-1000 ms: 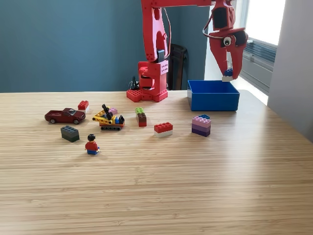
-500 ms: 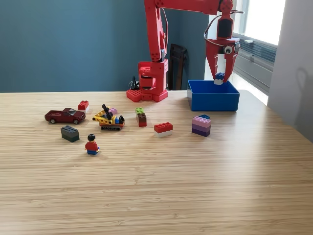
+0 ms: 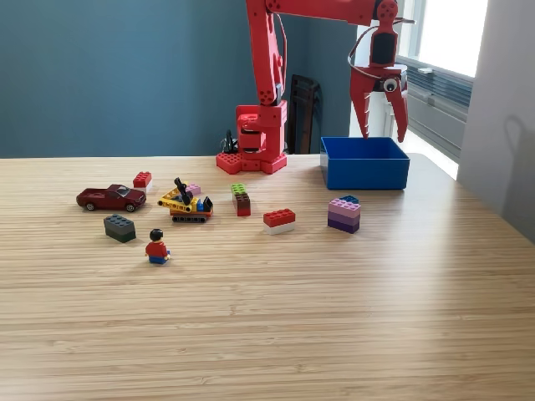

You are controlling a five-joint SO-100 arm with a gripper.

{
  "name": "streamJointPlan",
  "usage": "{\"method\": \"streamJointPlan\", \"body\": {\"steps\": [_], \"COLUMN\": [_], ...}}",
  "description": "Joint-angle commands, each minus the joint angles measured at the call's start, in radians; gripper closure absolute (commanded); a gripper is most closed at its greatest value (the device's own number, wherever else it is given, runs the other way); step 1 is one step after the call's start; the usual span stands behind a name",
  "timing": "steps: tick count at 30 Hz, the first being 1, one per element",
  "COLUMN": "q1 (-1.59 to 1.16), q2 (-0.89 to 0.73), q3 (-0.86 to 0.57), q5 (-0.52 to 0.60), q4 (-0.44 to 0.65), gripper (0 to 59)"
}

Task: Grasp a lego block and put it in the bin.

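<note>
Your gripper [image 3: 383, 129] hangs above the blue bin [image 3: 364, 173], jaws spread wide, nothing held. Bin sits at the table's [image 3: 334, 317] far edge, exterior view's right. Its floor is hidden. Purple block stack [image 3: 343, 214] sits just before it.

The arm [image 3: 266, 50] is bright red plastic throughout, built of blocky segments on a studded red base [image 3: 251, 161]. Dark cables loop beside its wrist. The pincer [image 3: 383, 125] has two tapering red fingers and a round googly eye stuck on it.
</note>
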Motion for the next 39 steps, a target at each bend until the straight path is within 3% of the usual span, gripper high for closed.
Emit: {"method": "streamJointPlan", "body": {"steps": [1, 5, 17, 39], "q1": [0.098, 0.253, 0.676, 0.874], "q2": [0.081, 0.074, 0.072, 0.071], "q3": [-0.041, -0.055, -0.054, -0.048], "q5": [0.025, 0.046, -0.011, -0.064], "q4": [0.008, 0.006, 0.005, -0.014], "gripper": [52.6, 58.5, 58.6, 58.6]}}
